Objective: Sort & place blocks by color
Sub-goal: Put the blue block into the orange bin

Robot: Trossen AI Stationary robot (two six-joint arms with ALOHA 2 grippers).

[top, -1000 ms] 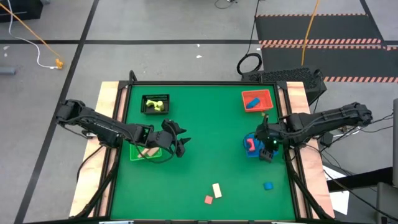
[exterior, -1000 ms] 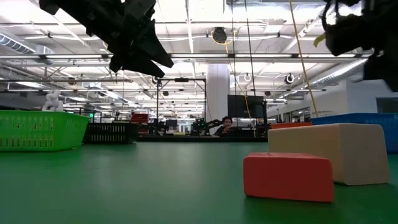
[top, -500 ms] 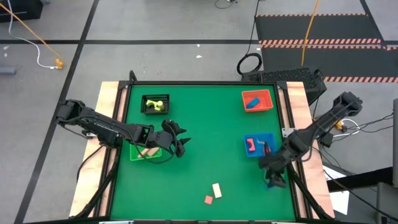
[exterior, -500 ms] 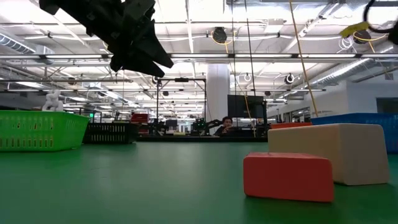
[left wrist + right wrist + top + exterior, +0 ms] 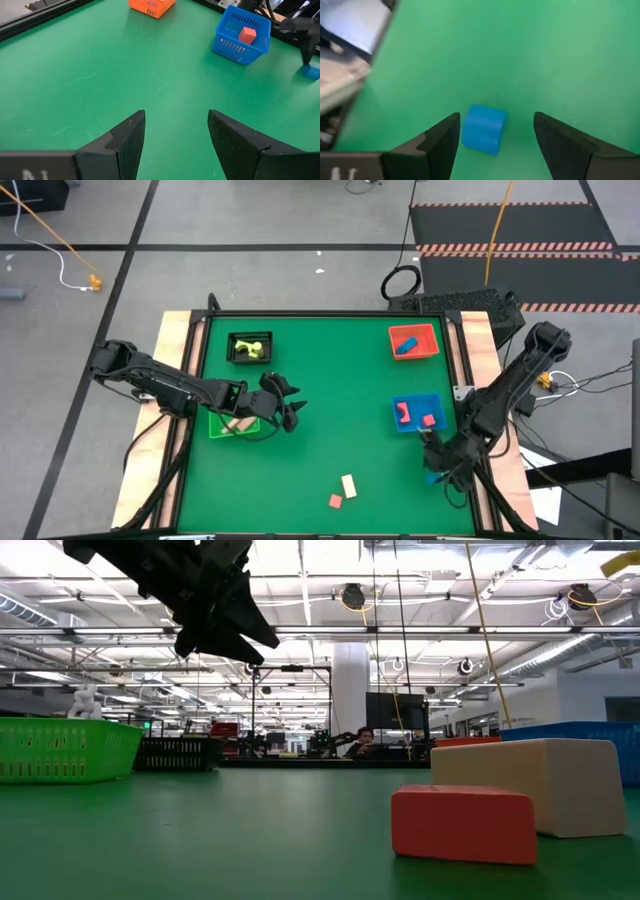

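While left gripper (image 5: 291,412) hangs spread beside green bin (image 5: 216,427), right gripper (image 5: 495,142), jaws spread, flanks blue block (image 5: 484,128) on desk (image 5: 330,390).

Left arm (image 5: 160,385): matte black, built of jointed tubular segments with bulkier rounded housings at the joints; black cables are looping beneath its forward section. Left gripper (image 5: 175,145): two dark, flat, wedge-shaped fingers (image 5: 127,142) with angled inner faces and bevelled edges, showing a slightly grainy plastic finish; a pale, partly cut-off marking is showing on the black body behind them. In the low view this gripper (image 5: 225,615) is reading as a jagged black silhouette.

Right arm (image 5: 515,385): same matte black tubular build, a rounded housing at its elbow, dark cables trailing near the base. Right gripper (image 5: 495,145): two matching dark wedge-shaped fingers (image 5: 445,142), a faint pale marking on the body behind.
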